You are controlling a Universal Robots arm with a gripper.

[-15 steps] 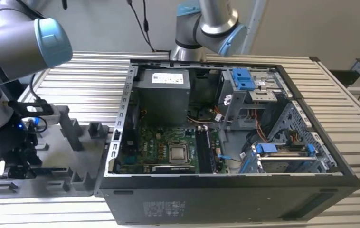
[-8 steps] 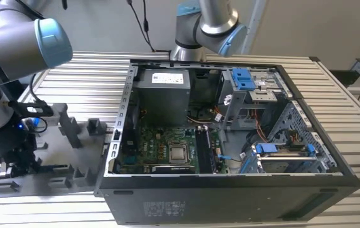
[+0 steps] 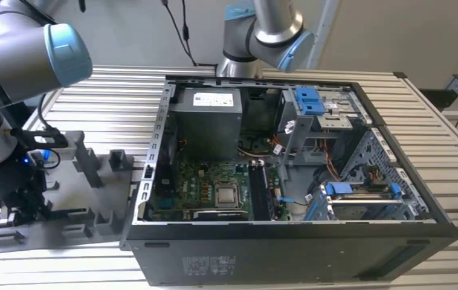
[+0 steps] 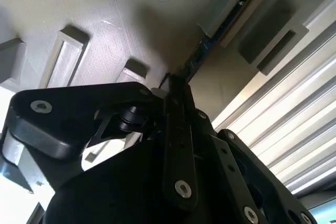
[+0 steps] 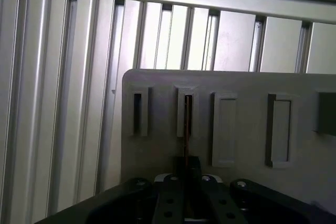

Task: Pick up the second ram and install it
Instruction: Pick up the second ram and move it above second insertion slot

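**Ribbed metal table, grey fixture, and a stick in line with my fingers**

Ribbed aluminium table (image 3: 431, 109) runs under everything. On it, at the exterior view's left, lies the grey fixture plate (image 5: 247, 129), and just beside that stands the open computer case (image 3: 293, 248). I am low over the plate. Another arm's joint (image 3: 265, 36) shows behind the case, well apart from the plate, so mine is the nearer by far.

My gripper (image 5: 187, 170) looks drawn together on the near end of the second ram (image 5: 187, 129). The stick vanishes between my fingertips with no gap that I can make out, so I judge that I am pinching it rather than hovering.

The relation that matters is this. The ram's long axis runs straight away from my fingertips into a narrow slot (image 5: 181, 109) of the plate, in line with my own reach. In the first wrist view I see it edge-on, a thin dark line. Its far end sits in the slot, the second of the row of pockets counted from the plate's bare corner. In the second wrist view the same thin edge climbs from my fingers to the raised slot block. It points away from me and down into the fixture, its flat faces toward my pads.
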